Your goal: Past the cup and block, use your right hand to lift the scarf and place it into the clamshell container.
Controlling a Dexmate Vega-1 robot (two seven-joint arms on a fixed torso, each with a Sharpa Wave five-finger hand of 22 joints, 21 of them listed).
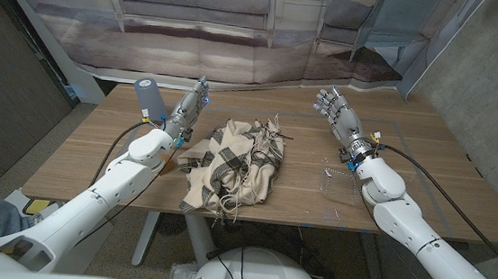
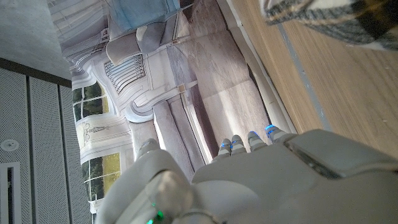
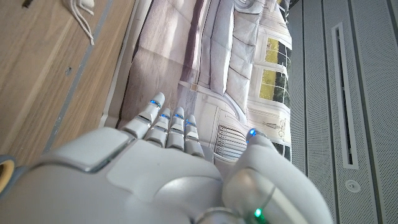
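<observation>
Head view: left hand (image 1: 188,109) partly hides cup (image 1: 148,96).

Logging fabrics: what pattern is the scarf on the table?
Cream scarf with dark plaid stripes; the head view shows it best.

Bare table (image 1: 311,154) between right hand (image 1: 335,109) and scarf (image 1: 236,164); nothing between.

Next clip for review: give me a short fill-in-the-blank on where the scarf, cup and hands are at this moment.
1. The scarf lies crumpled on the table between the two ____.
2. The grey cup stands beside the robot's ____ hand.
3. The right hand holds ____, its fingers apart.
4. The scarf's pattern is ____.

Missing words: hands; left; nothing; plaid
</observation>
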